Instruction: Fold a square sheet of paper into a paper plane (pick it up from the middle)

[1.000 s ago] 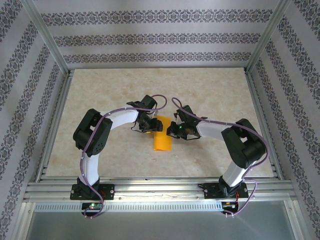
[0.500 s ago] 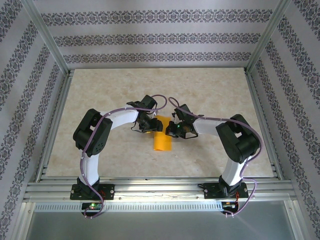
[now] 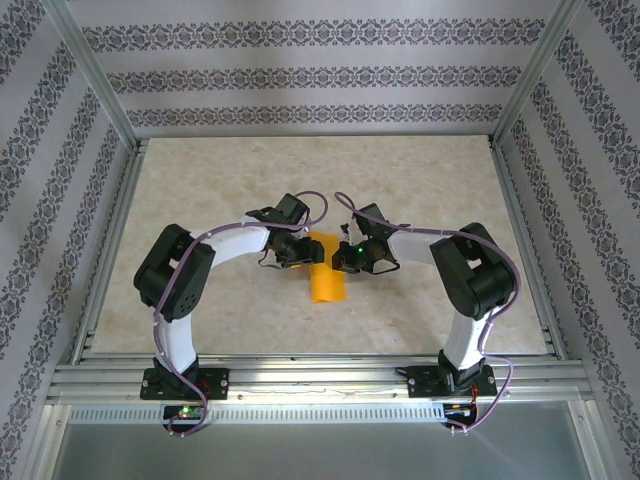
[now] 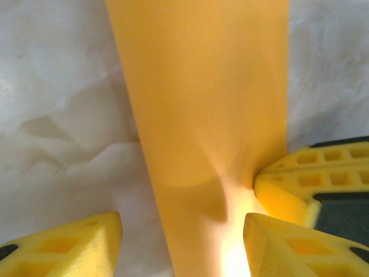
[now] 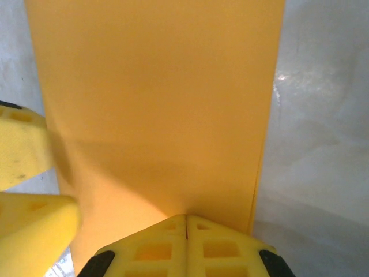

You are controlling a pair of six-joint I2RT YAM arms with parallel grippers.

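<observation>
Beige marbled tabletop point(image 3: 200, 180), floral-striped wallpaper point(image 3: 300, 75), aluminium frame point(image 3: 92, 75), orange paper point(image 3: 326, 285) midway

The table point(image 3: 200, 180) is a pale beige, marbled slab (faintly glossy in the right wrist view) that fills the middle of the top frame, with metal rails along its edges. One thing lies directly on it: the sheet of paper point(image 3: 324, 275), an orange-yellow, narrow doubled strip just below the frame's centre, its long side running up and down.
</observation>
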